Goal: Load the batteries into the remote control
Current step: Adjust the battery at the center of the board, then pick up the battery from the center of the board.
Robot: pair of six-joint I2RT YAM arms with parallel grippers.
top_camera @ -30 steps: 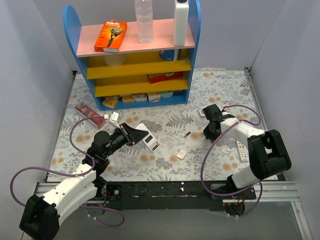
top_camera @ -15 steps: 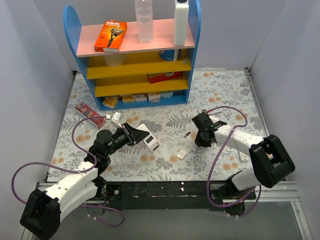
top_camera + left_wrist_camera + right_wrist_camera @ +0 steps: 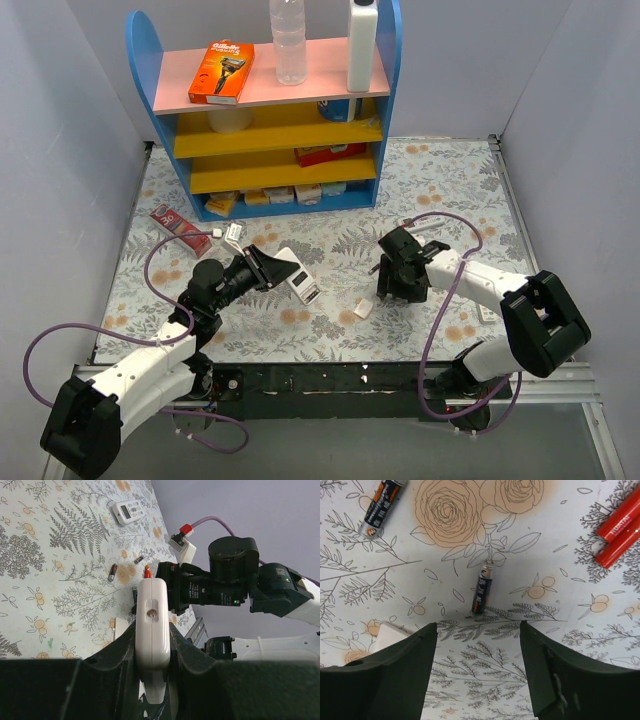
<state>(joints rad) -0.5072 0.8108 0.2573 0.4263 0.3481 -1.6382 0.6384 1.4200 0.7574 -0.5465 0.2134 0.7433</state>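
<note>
Batteries [image 3: 482, 588] lie loose on the flower-printed table [image 3: 450, 190], none of them in the remote control [image 3: 296, 275]; in the right wrist view one dark cell with a silvery tip lies just ahead of the right gripper [image 3: 477, 625], roughly in line with the gap between its fingers [image 3: 395, 680]; those fingers stand wide apart and hold nothing. A second battery [image 3: 382, 507] lies toward the upper left of that view, well apart from the first; a small white piece [image 3: 390, 636] rests on the table just beside the left-hand finger; two red oblong items [image 3: 619, 526] show at the upper right edge, too cropped to name.

The left gripper [image 3: 151, 632] is clamped on the remote control, one finger pressing each broad face; the remote is held above the table and turned narrow-side-on to the left wrist camera, showing a white face with a recessed slot and a screw. From above, the remote sticks out of that gripper toward the right arm, left of the table's middle; the right gripper is lowered close to the table right of the middle, and the white piece lies between the two grippers. A blue shelf unit [image 3: 265, 110] stands at the far edge; a longer white remote [image 3: 129, 511] lies flat beyond both batteries in the left wrist view.
</note>
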